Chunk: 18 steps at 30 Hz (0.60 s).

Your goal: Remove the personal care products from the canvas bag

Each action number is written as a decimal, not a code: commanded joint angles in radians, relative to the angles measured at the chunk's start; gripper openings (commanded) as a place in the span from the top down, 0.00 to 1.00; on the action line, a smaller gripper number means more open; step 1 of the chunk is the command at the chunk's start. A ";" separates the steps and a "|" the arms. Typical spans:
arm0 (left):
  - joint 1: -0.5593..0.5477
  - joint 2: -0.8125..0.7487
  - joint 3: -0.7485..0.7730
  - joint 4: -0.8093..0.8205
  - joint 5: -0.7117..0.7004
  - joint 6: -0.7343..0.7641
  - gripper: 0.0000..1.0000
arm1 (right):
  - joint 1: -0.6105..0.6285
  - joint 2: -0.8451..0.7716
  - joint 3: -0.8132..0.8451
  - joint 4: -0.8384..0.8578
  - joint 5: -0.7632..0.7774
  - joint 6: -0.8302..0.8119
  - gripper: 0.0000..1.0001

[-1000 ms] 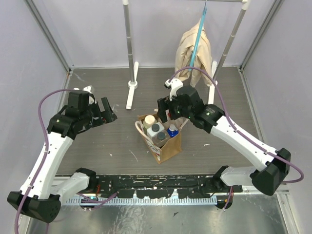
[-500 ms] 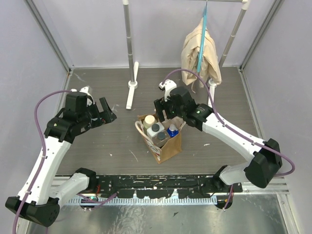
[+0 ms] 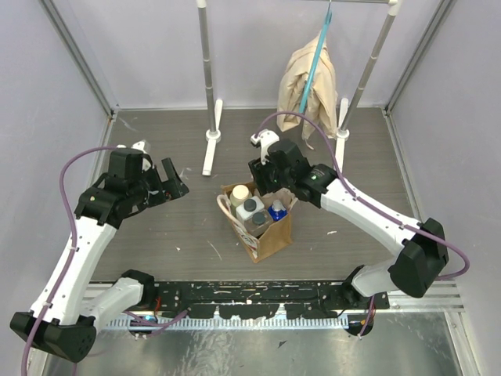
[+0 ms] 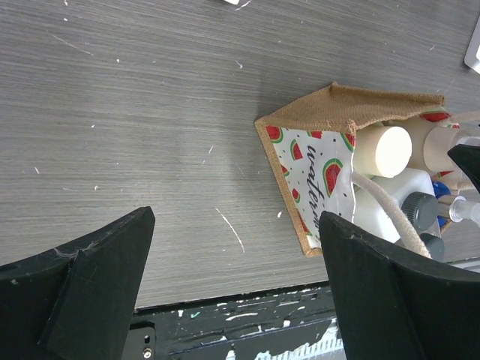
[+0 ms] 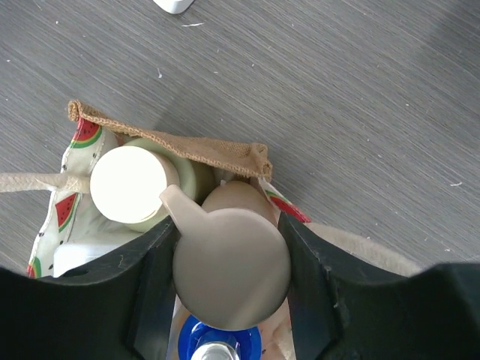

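Tan woven bag [image 3: 272, 232] stood upright on the grey, wood-grained counter [image 3: 156, 227], its bottles packed inside. The right claw [image 3: 268, 186] pinched the smooth, round-headed beige pump bottle [image 5: 231, 279] beside a cream-capped bottle [image 5: 129, 184]. The left claw [image 4: 232, 300] hung spread wide, well apart from the bag.

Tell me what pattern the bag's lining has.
The lining shows watermelon slices on white; left wrist view.

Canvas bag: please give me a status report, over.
Left gripper open, empty, apart from the canvas bag. Right gripper straddles the beige pump-top inside the bag; grip unconfirmed. Cream handle lies across the white bottle.
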<state>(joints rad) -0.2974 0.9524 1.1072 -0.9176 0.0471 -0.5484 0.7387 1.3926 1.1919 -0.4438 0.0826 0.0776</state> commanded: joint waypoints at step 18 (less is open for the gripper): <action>-0.007 0.011 0.006 0.028 0.037 -0.021 0.01 | 0.009 -0.004 0.471 0.096 0.252 -0.072 0.68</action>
<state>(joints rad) -0.3000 0.9630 1.1069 -0.9176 0.0563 -0.5591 0.7509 1.3983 1.5379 -0.5507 0.2264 0.0643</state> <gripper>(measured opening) 0.987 0.565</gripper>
